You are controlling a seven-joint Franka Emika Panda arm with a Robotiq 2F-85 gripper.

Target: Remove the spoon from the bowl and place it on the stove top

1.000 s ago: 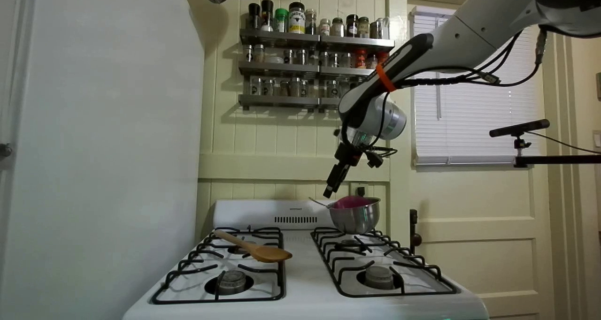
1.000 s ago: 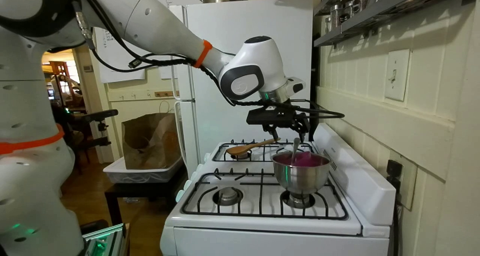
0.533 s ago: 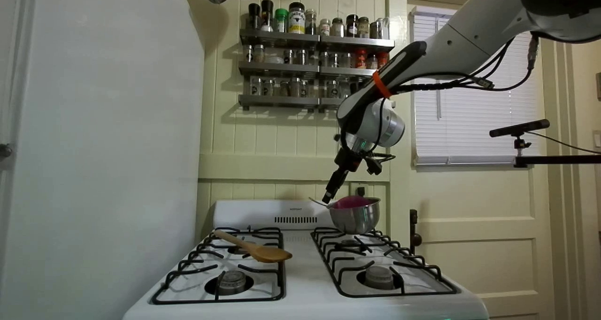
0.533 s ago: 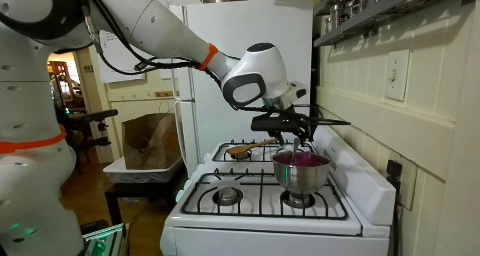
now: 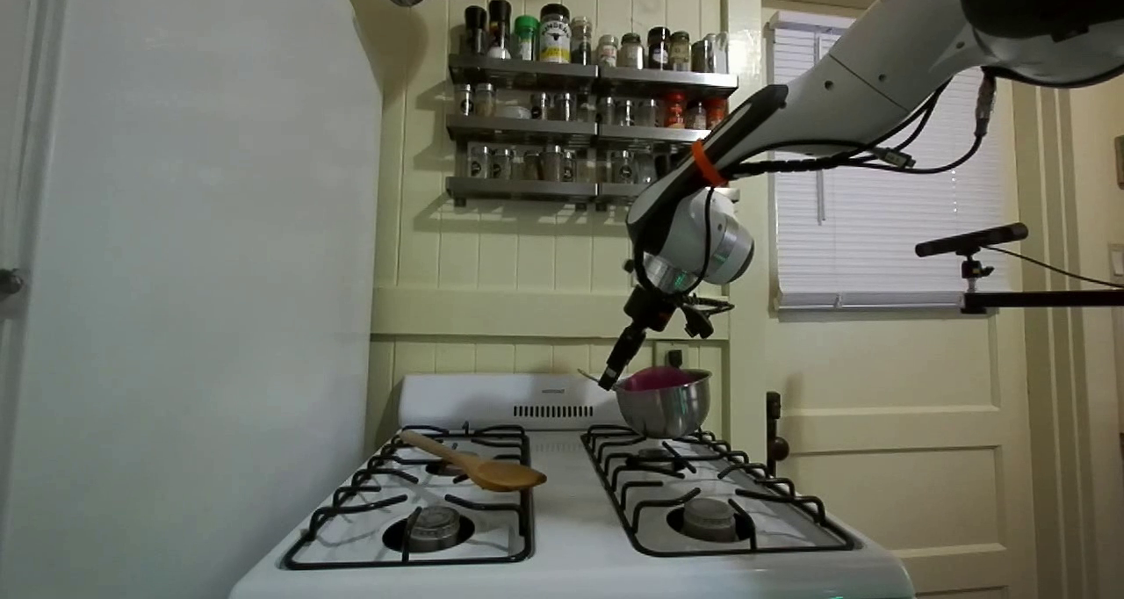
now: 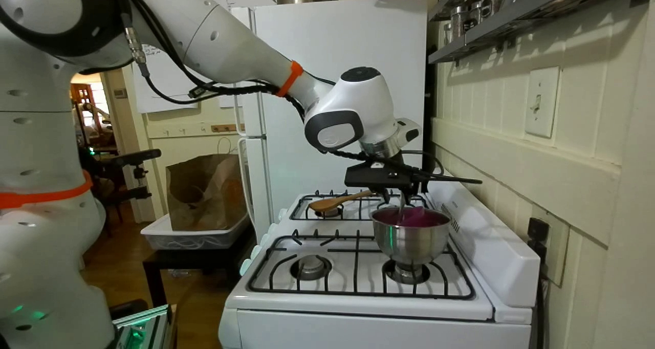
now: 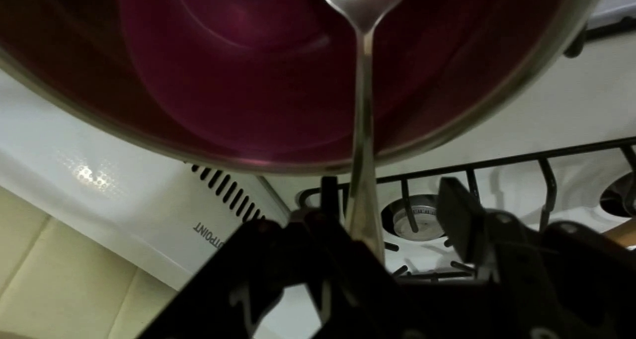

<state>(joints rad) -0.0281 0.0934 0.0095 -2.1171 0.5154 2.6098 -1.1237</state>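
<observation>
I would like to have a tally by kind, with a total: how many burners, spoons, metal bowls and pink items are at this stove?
Burners: 4
Spoons: 2 (metal spoon, wooden spoon)
Metal bowl: 1
Pink item inside that bowl, exact kind unclear: 1
Total: 8

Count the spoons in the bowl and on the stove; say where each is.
2: the metal spoon leans in the bowl, handle sticking out; the wooden spoon lies across the grate farther from the bowl. Others could hide inside the bowl.
</observation>
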